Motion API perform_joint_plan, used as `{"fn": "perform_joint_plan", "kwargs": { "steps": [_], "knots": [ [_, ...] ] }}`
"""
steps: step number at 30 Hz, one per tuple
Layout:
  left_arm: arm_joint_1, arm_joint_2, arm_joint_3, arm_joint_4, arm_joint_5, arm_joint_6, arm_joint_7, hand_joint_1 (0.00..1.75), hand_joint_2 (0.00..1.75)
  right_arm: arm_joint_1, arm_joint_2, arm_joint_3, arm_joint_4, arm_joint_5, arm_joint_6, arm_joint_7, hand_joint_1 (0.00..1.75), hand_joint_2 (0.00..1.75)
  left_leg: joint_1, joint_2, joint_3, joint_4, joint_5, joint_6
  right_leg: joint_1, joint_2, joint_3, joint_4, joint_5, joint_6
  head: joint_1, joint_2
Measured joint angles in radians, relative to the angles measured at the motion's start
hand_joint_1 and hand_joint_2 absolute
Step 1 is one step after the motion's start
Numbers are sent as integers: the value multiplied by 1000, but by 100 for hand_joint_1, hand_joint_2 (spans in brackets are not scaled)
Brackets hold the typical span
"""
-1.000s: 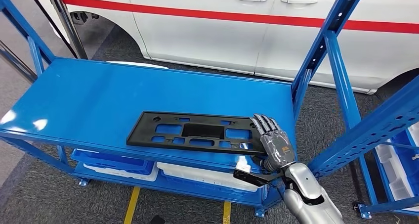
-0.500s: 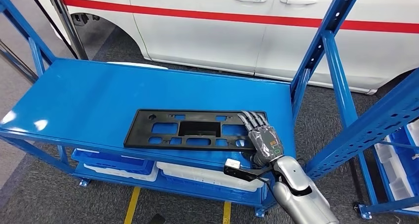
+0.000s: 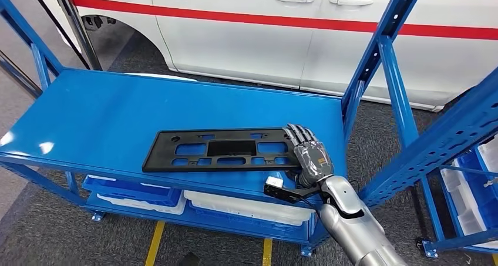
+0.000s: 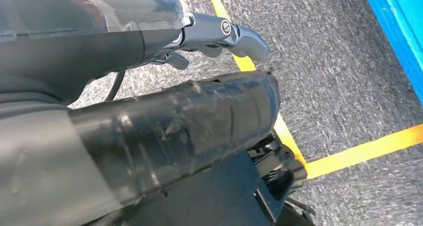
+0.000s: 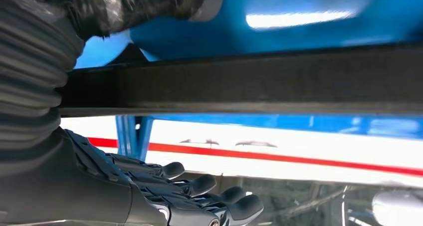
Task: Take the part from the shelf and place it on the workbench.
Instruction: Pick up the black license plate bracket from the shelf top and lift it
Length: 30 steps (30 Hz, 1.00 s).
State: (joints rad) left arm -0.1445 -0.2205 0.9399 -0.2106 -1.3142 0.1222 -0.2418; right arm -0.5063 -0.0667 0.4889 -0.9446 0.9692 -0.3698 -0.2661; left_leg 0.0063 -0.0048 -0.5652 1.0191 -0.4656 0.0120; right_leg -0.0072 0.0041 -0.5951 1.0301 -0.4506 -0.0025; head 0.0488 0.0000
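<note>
Half done at most: right hand [image 3: 309,158] closing around black part [image 3: 217,150] end, lying on blue shelf [image 3: 94,113]; workbench placement pending.

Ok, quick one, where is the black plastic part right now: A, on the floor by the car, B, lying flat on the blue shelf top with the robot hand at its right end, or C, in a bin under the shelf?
B: the head view shows the black part flat on the blue shelf top, with the right robot hand over its right end.
</note>
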Motion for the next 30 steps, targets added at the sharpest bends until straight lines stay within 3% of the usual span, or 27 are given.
{"fn": "perform_joint_plan", "kwargs": {
  "steps": [2,3,4,6,7,8,9,10,12,14,18,20,22,23,24,25,27,28,30],
  "knots": [
    [0,0,-2,0,-1,0,0,0,0,-7,2,0,18,-1,-3,-7,113,175,2,0,1,-6,7,13,-1,0,-1,1,-2,11,0,0],
    [-1,-1,-3,0,-1,0,0,0,0,-9,2,0,26,-2,-4,-11,123,175,4,1,1,-11,11,20,-2,0,-9,19,-16,15,1,0],
    [-2,-2,-4,0,-1,0,0,0,0,-10,2,1,34,-3,-6,-13,135,175,7,1,2,-15,15,26,-4,0,-25,56,-40,19,1,0],
    [-3,-2,-7,0,-1,0,0,0,0,-10,2,2,51,-4,-10,-18,154,175,7,3,-1,-17,18,32,-7,-1,-83,180,-105,26,1,0],
    [-2,-2,-8,0,0,0,0,0,0,-10,2,2,59,-4,-14,-20,161,175,6,3,-2,-16,18,32,-8,-1,-110,238,-126,29,1,0],
    [-2,-2,-9,0,0,0,0,0,0,-9,3,3,67,-5,-18,-24,164,175,6,3,-2,-16,17,32,-9,-1,-126,270,-129,31,1,0],
    [-2,-2,-10,0,0,0,0,0,0,-10,3,3,73,-6,-21,-27,167,175,6,3,-2,-14,16,31,-10,-1,-122,262,-112,31,1,0],
    [-2,-3,-10,0,0,1,1,0,0,-13,3,4,77,-6,-23,-30,169,175,6,2,0,-13,14,30,-12,-1,-99,217,-80,31,1,0],
    [-2,-4,-12,0,0,1,1,0,0,-20,4,5,83,-6,-28,-36,174,175,5,1,3,-8,9,24,-12,-2,-33,81,-21,26,1,0],
    [-3,-5,-12,0,0,2,2,0,0,-28,7,7,88,-8,-34,-41,175,175,2,-1,3,-5,5,14,-7,-1,2,7,-6,19,0,0],
    [-3,-5,-12,0,3,9,2,0,0,-36,13,9,95,-14,-49,-49,175,175,5,-1,2,8,-10,-8,-7,-2,11,-9,-4,-4,-1,0],
    [-2,-5,-13,0,4,10,2,0,0,-37,17,9,98,-16,-59,-49,175,175,7,0,-35,91,-63,-16,-10,-6,16,-16,-1,-14,-1,0],
    [-1,-5,-13,0,7,10,2,0,0,-34,18,9,101,-17,-71,-50,175,175,8,0,-94,220,-122,-22,-9,-10,15,-15,-2,-18,-2,0],
    [1,-5,-13,0,9,11,2,0,0,-33,19,9,101,-17,-78,-50,175,175,9,0,-113,260,-131,-24,-9,-11,14,-15,-2,-18,-2,0],
    [3,-5,-13,0,10,11,2,0,0,-32,19,8,101,-17,-85,-51,175,175,10,0,-114,264,-120,-25,-9,-11,14,-13,-2,-18,-2,0],
    [4,-4,-13,0,12,12,2,0,0,-30,19,8,101,-17,-91,-51,175,175,11,0,-96,228,-92,-27,-10,-11,15,-11,-3,-16,-2,0],
    [4,-4,-13,0,13,13,2,0,0,-27,19,5,99,-17,-102,-51,175,175,14,0,-31,96,-30,-29,-12,-10,14,-3,-8,-9,-2,0],
    [3,-5,-13,0,13,13,2,0,0,-26,19,3,98,-17,-105,-51,175,175,15,-1,-7,45,-14,-26,-10,-9,12,2,-10,-3,-2,0],
    [4,-5,-13,0,13,13,1,0,0,-23,19,-3,97,-17,-107,-49,175,175,12,-2,8,10,-13,-16,-6,-5,8,6,-10,9,-2,0]
  ]
}}
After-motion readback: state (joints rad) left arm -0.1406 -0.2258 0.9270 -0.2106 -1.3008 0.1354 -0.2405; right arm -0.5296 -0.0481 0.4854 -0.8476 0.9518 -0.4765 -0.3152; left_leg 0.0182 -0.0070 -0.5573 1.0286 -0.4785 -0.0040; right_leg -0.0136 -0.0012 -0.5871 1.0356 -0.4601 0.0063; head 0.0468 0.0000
